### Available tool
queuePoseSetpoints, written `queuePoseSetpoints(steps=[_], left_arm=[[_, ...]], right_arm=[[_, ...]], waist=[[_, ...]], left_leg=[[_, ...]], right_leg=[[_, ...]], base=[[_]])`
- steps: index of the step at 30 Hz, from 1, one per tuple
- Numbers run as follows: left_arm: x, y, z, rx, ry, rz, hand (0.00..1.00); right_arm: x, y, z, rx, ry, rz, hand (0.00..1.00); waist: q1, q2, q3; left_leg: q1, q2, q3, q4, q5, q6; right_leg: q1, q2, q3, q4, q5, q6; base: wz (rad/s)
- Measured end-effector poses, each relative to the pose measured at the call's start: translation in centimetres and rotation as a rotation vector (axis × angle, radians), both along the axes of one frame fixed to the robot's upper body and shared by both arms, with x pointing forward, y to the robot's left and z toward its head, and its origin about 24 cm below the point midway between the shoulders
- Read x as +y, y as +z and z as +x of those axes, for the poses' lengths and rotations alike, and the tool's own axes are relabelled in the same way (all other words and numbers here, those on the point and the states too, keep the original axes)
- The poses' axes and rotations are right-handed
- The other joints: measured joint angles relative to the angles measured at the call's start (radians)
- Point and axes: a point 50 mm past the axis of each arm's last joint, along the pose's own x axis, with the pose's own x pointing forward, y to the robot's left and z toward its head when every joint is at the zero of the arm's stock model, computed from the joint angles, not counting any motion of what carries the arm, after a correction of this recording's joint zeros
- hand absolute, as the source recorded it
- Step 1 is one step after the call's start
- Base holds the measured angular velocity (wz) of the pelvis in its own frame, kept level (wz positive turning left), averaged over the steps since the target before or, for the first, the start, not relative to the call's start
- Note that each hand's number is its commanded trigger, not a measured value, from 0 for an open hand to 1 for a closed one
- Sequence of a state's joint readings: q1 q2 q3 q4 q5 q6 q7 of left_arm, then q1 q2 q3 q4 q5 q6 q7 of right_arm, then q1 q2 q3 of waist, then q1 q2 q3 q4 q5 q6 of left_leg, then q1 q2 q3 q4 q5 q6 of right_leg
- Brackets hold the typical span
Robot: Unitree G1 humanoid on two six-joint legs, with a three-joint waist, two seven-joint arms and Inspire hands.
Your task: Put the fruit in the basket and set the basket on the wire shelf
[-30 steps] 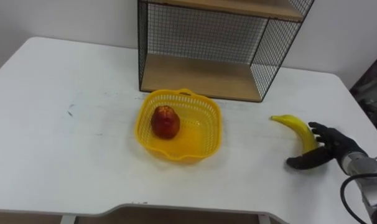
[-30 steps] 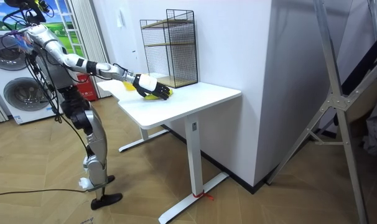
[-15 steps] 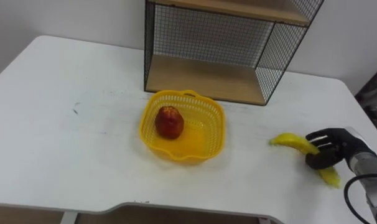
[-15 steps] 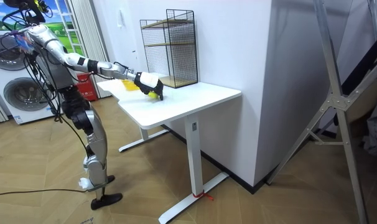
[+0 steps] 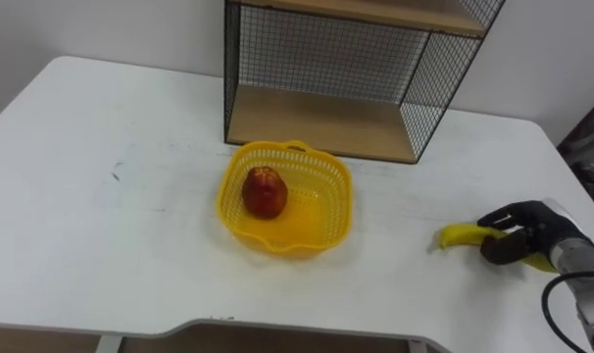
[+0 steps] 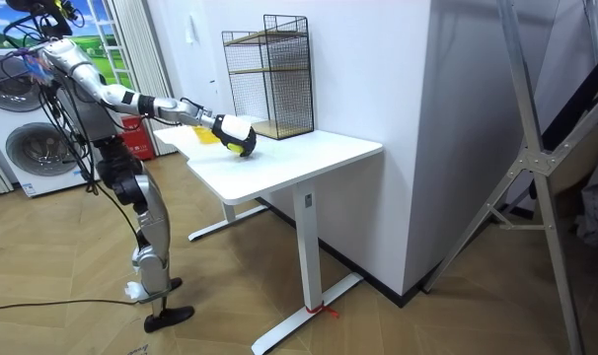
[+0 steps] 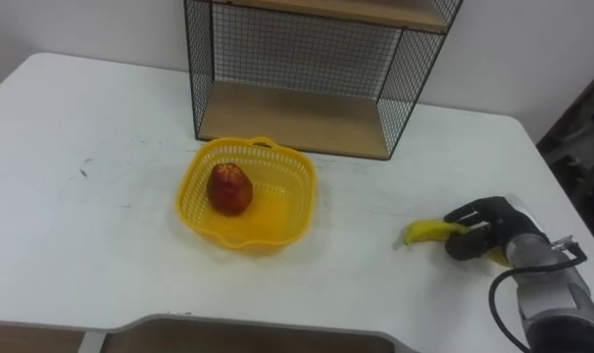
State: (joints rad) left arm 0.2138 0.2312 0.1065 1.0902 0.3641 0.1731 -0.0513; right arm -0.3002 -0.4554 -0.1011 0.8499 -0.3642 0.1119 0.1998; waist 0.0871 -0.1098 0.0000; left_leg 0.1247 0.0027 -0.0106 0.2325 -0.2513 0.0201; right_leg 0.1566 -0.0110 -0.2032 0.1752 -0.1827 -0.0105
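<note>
A yellow banana [image 5: 462, 236] [image 7: 426, 232] lies on the white table at the right, and my right hand [image 5: 520, 233] [image 7: 481, 231] has its dark fingers curled round its right part. In the room view the same right hand [image 6: 236, 133] holds the banana low over the tabletop. A yellow plastic basket [image 5: 328, 216] [image 7: 292, 208] stands mid-table with a red apple [image 5: 264, 191] [image 7: 229, 187] inside it. Behind the basket stands the black wire shelf [image 5: 356, 69] [image 7: 317, 64] with wooden boards.
The white table [image 5: 101, 245] has open surface to the left of the basket and between basket and banana. Its right edge runs close to my right hand. In the room view I stand at the table's long front side, with washing machines [image 6: 28, 148] behind me.
My right hand's fingers have curled shut round the banana, which has turned and slid toward the table's front right. The basket and apple have stayed put.
</note>
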Motion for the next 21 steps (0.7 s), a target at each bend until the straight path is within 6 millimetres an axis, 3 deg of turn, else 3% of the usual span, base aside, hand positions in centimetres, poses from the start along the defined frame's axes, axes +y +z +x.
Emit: queuePoseSetpoints(steps=[9, 16, 21], left_arm=[[0.0, 0.0, 0.4, -0.012, 0.006, 0.0, 0.0], [0.1, 0.0, 0.9, -0.03, -0.003, 0.001, 0.0], [0.0, 0.0, 1.1, -0.045, -0.009, -0.003, 0.0]], right_arm=[[0.2, 0.2, 0.2, -0.017, 0.007, 0.004, 1.0], [3.1, 4.0, 2.1, -0.25, 0.099, 0.114, 1.0], [5.2, 6.6, 3.1, -0.417, 0.148, 0.209, 1.0]], waist=[[0.004, 0.004, -0.0014], [-0.006, 0.025, -0.0076], [-0.004, 0.029, -0.0053]], left_leg=[[0.008, 0.003, 0.023, -0.012, 0.0, 0.0], [0.006, 0.005, 0.05, -0.012, 0.001, 0.001], [0.006, 0.006, 0.05, -0.012, 0.001, 0.001]], right_leg=[[-0.017, 0.002, 0.025, 0.011, 0.0, 0.0], [-0.027, 0.001, 0.039, 0.013, 0.0, 0.0], [-0.024, 0.001, 0.038, 0.01, 0.0, 0.0]], base=[[-0.08], [-0.09], [0.0]])
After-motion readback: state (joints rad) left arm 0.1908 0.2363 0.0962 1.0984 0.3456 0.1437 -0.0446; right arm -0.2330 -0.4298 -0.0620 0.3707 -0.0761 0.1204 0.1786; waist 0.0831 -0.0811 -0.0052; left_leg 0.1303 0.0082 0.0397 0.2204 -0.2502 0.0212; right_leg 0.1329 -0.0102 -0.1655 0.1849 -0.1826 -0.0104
